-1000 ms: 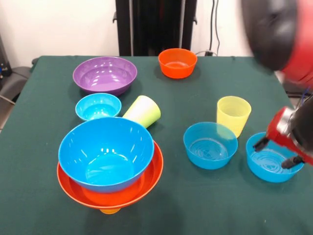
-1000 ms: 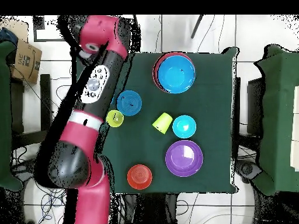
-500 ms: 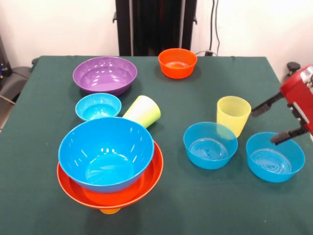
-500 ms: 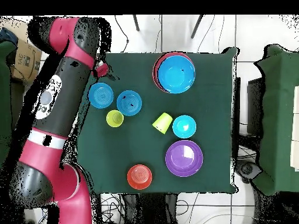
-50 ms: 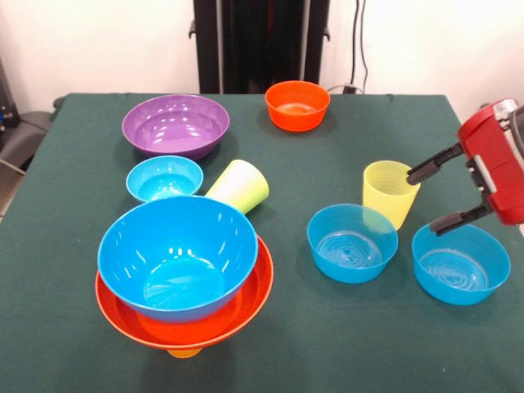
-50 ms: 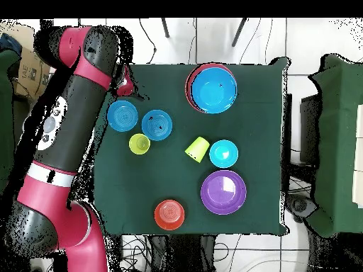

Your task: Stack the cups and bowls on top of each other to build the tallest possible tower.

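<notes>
The tower point(image 5: 182, 278) stands at the near left of the table point(image 5: 327, 344) in the front view: a large blue bowl point(image 5: 177, 255) nested in a wider orange bowl point(image 5: 237, 315), with a sliver of an orange cup point(image 5: 184, 353) showing beneath. The overhead view shows only the blue bowl inside an orange rim, at the table's edge farthest from the robot's base; the cup underneath is hidden there.

Behind the tower a lime green cup point(image 5: 240, 187) lies on its side beside a small blue bowl point(image 5: 164, 178), with a purple bowl point(image 5: 175, 124) and a small orange bowl point(image 5: 297, 105) farther back. On the right, a pale yellow cup point(image 5: 390, 191) stands upright just behind two medium blue bowls point(image 5: 352, 242) point(image 5: 460, 263).

The gripper point(image 5: 442, 192) enters from the right edge in the front view, its two black fingers point(image 5: 434, 164) spread apart and empty, held above the right-hand blue bowl and beside the yellow cup. Overhead, the red and black arm point(image 6: 67, 134) runs along the table's side, largely hiding the gripper.
</notes>
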Motion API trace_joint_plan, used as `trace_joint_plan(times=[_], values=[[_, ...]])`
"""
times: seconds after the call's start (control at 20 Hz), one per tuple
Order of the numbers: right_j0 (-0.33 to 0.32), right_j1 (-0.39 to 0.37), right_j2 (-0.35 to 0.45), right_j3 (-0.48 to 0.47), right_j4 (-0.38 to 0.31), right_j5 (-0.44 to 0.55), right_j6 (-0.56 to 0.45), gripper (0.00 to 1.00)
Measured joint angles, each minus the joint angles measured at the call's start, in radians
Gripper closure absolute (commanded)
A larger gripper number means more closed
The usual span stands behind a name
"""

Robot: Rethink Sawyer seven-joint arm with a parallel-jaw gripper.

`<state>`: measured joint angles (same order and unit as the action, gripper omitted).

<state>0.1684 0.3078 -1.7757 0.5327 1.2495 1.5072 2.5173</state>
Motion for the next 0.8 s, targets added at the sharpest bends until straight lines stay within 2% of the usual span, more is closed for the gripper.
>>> trace_joint_plan(times=[0.05,0.1,0.25,0.35,0.5,0.6,0.75,0.8], values=[[0.001,-0.001,0.009,0.002,-0.004,-0.006,0.0,0.0],[0.007,-0.004,0.055,0.018,-0.012,-0.033,0.0,0.0],[0.017,-0.01,0.115,0.04,-0.014,-0.07,0.0,0.0],[0.028,-0.024,0.193,0.066,-0.015,-0.124,0.0,0.0],[0.044,-0.037,0.257,0.098,-0.019,-0.165,0.0,0.0],[0.073,-0.061,0.354,0.149,-0.032,-0.214,-0.006,0.0],[0.086,-0.08,0.414,0.17,-0.046,-0.226,-0.013,0.0],[0.093,-0.099,0.473,0.178,-0.061,-0.226,-0.023,0.0]])
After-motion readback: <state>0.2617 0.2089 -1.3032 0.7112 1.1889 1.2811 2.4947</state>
